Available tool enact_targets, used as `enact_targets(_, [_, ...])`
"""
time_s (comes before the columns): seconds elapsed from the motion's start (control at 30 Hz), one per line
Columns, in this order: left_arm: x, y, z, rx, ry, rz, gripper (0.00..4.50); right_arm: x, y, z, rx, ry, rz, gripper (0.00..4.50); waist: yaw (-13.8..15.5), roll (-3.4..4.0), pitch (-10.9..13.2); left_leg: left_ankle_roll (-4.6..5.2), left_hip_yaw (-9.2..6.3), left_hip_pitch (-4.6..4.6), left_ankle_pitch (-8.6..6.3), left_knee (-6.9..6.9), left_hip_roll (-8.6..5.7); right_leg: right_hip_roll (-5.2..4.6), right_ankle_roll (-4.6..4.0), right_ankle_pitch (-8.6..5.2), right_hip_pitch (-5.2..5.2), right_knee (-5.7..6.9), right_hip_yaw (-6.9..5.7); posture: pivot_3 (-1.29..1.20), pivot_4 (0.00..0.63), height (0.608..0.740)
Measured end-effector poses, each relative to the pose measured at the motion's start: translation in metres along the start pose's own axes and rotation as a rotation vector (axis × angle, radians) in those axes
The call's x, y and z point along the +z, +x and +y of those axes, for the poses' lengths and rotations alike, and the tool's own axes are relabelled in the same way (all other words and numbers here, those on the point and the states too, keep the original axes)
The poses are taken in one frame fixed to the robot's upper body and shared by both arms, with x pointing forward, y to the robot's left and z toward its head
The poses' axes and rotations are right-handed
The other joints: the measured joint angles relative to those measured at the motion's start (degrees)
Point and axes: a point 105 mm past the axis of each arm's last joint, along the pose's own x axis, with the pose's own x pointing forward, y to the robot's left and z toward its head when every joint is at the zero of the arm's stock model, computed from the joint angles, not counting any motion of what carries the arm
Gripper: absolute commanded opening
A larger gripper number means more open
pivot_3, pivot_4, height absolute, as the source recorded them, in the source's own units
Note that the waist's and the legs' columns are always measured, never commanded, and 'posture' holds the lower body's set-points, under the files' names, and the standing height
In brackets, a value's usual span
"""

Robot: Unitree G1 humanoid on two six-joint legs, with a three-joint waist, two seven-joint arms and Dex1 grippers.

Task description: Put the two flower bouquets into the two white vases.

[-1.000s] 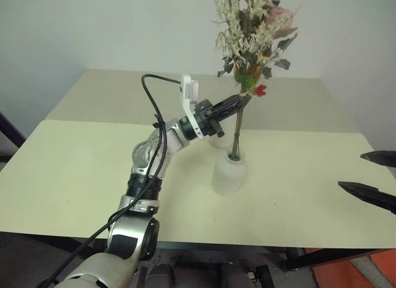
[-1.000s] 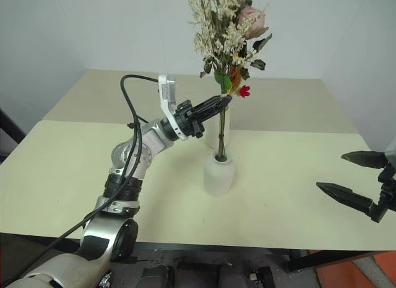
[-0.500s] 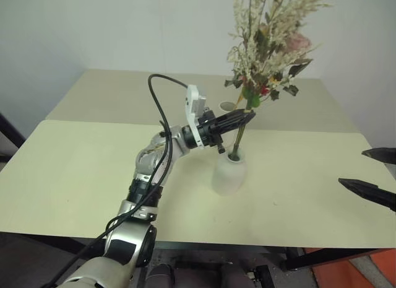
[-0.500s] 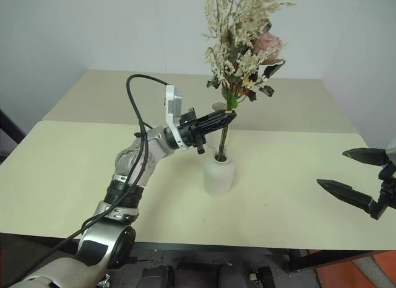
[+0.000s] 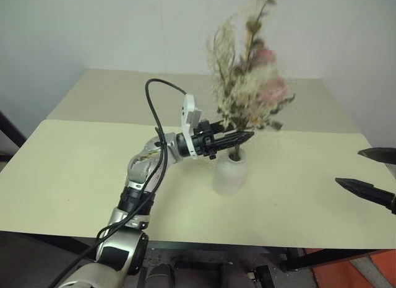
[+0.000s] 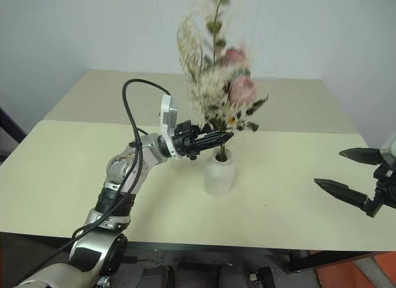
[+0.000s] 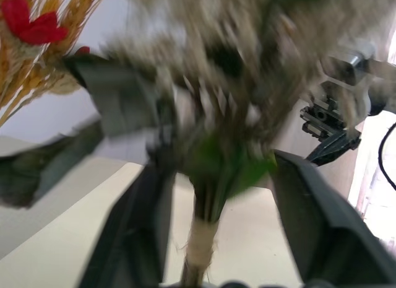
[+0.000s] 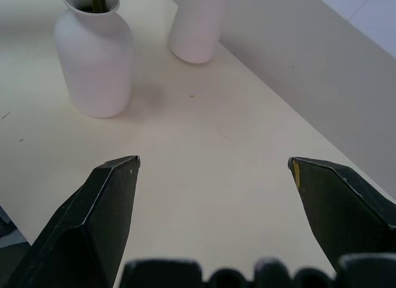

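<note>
The bushy bouquet (image 5: 247, 90) of cream sprigs, green leaves and pink blooms stands with its stem in the mouth of the dome-shaped white vase (image 5: 229, 174); its top is blurred with motion. My left gripper (image 5: 243, 138) is level just above that mouth, open, and the wrapped stem (image 7: 199, 244) stands free between its fingers (image 7: 312, 220). Yellow wheat-like stalks with a red flower (image 7: 34, 25) rise beyond the fingers; I cannot tell what holds them. The tall cylinder vase (image 8: 195, 25) stands right behind the dome vase (image 8: 96, 59). My right gripper (image 6: 351, 174) hovers open and empty at the table's right.
The cream table (image 5: 80, 170) is two tops joined by a seam running across behind the vases. A white wall closes the far side. A black cable (image 5: 158, 108) loops over my left arm. The front edge runs close below both arms.
My left gripper has opened and let go of the bushy bouquet, which has dropped deeper into the dome vase and swung left. The left hand sank a little. The right gripper stayed still.
</note>
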Motion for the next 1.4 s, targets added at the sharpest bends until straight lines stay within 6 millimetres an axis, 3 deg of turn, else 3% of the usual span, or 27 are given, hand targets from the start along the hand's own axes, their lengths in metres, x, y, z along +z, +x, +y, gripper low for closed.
enact_targets(0.07, [-0.001,-0.002,0.002,0.012,0.006,0.009,4.36,0.0,0.0,-0.001,-0.002,0.002,0.0,4.5,-0.1,0.0,0.0,0.0,0.0,0.01,0.0,0.0,0.0,0.0,-0.01,-0.01,0.0,0.0,0.0,0.0,0.15,0.74])
enact_targets(0.1, [-0.001,-0.002,0.003,0.017,0.006,0.011,4.47,-0.001,0.0,-0.001,-0.003,0.005,0.0,4.5,-0.1,0.0,0.0,0.0,0.0,0.01,0.0,0.0,0.0,0.0,-0.01,-0.01,0.0,0.0,0.0,0.0,0.15,0.74])
enact_targets(0.27, [0.0,-0.025,0.005,0.002,0.033,0.132,4.47,-0.001,0.0,-0.001,-0.003,0.005,0.007,4.5,-0.5,0.01,0.0,0.0,0.0,0.03,0.0,-0.05,0.01,0.02,-0.03,-0.02,-0.05,0.04,0.01,0.0,0.15,0.74])
enact_targets(0.5, [0.016,-0.079,-0.003,-0.041,0.132,0.392,4.47,-0.003,-0.001,-0.003,-0.006,0.009,0.017,4.5,-0.8,0.03,0.0,0.0,0.0,0.05,0.0,-0.1,0.04,0.01,-0.17,-0.1,-0.02,0.03,-0.02,0.0,0.15,0.74])
enact_targets(0.63, [0.023,-0.122,0.007,0.096,0.174,0.513,4.47,-0.004,0.0,-0.004,-0.005,0.015,0.019,4.5,-1.1,0.03,0.0,0.0,0.01,0.04,0.0,-0.12,0.09,0.02,-0.2,-0.12,-0.07,0.04,-0.04,0.0,0.15,0.74])
enact_targets(0.77, [0.047,-0.17,0.008,0.245,0.258,0.59,4.47,-0.005,0.001,-0.008,-0.007,0.017,0.014,4.5,-1.6,0.03,0.0,0.0,0.03,0.04,0.0,-0.16,0.11,0.01,-0.24,-0.14,-0.09,0.03,-0.05,0.0,0.15,0.74])
enact_targets(0.93, [0.075,-0.213,-0.01,0.363,0.324,0.675,4.47,-0.005,0.001,-0.014,-0.019,0.009,-0.005,4.5,-1.6,0.02,0.0,-0.01,0.07,0.04,0.0,-0.19,0.18,0.0,-0.31,-0.18,-0.14,0.02,-0.07,0.0,0.15,0.74])
enact_targets(1.1, [0.103,-0.237,-0.027,0.447,0.388,0.715,4.47,-0.004,0.001,-0.02,-0.007,-0.02,-0.038,4.5,-1.4,0.03,0.0,-0.02,0.14,0.08,-0.01,-0.23,0.21,-0.05,-0.37,-0.21,-0.14,0.02,-0.1,0.0,0.15,0.74])
enact_targets(1.4, [0.109,-0.245,-0.039,0.493,0.423,0.715,4.47,-0.003,0.003,-0.032,0.023,-0.044,-0.048,4.5,-1.5,0.04,0.0,-0.02,0.23,0.08,-0.01,-0.35,0.28,-0.06,-0.45,-0.24,-0.24,0.02,-0.12,0.0,0.15,0.74])
